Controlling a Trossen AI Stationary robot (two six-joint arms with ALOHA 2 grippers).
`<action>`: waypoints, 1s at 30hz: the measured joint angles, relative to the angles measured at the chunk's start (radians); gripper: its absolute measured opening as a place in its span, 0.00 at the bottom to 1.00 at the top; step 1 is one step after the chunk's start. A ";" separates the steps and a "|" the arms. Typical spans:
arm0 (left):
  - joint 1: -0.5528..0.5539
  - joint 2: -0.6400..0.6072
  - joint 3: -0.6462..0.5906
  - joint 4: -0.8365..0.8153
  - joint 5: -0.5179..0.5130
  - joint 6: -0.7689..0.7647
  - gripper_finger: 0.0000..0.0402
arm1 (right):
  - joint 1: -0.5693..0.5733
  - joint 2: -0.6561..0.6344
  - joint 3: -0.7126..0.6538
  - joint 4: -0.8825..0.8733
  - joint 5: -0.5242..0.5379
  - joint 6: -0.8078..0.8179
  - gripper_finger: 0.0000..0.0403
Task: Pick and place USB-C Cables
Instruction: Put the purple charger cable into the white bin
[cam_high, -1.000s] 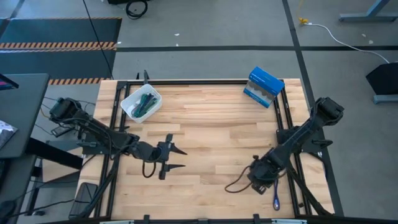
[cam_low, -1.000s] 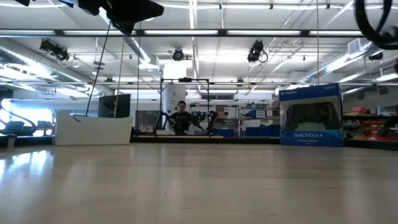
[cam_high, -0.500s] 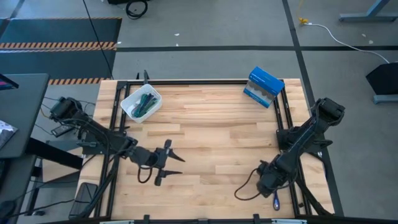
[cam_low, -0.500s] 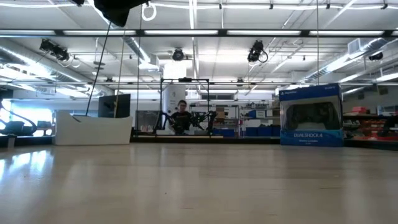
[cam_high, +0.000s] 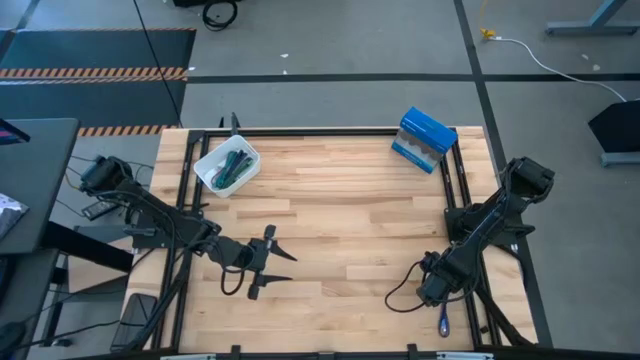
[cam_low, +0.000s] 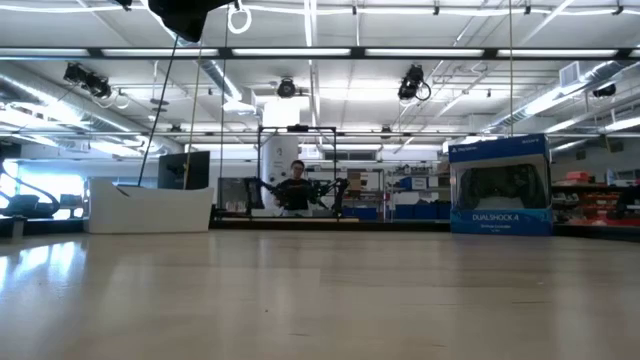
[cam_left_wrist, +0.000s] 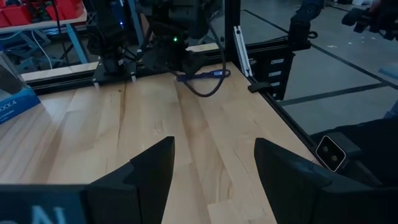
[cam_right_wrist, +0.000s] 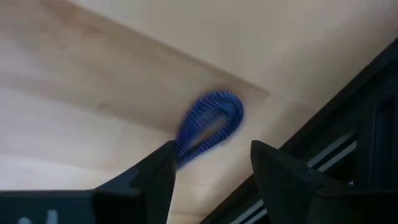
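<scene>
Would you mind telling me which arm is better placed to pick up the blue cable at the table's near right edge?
The right arm. Its end effector is open just beside the blue cable, which shows near the middle of its wrist view. The left end effector, also open, is across the table.

a white square tray (cam_high: 213, 160) sits near the far left corner of the wooden table (cam_high: 340, 220), and a blue and white box (cam_high: 425, 140) stands near the far right corner, well apart from the tray. seen level from the table top, the box (cam_low: 500, 186) shows a game controller on its face, and the tray (cam_low: 150, 206) reads as a low white wall. in the room behind, a person (cam_low: 294, 186) sits at another rig. orange and black hazard tape (cam_high: 95, 72) runs across the floor beyond the table.
</scene>
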 joint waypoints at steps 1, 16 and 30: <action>0.000 0.000 0.000 0.000 0.000 0.000 0.57 | 0.000 0.000 -0.013 0.016 0.002 0.000 0.52; 0.000 0.000 0.000 -0.001 -0.003 -0.003 0.57 | -0.008 -0.003 -0.055 0.085 0.033 -0.067 0.24; 0.000 0.000 0.000 -0.025 -0.005 -0.021 0.57 | -0.079 0.002 0.012 0.097 0.189 -0.266 0.03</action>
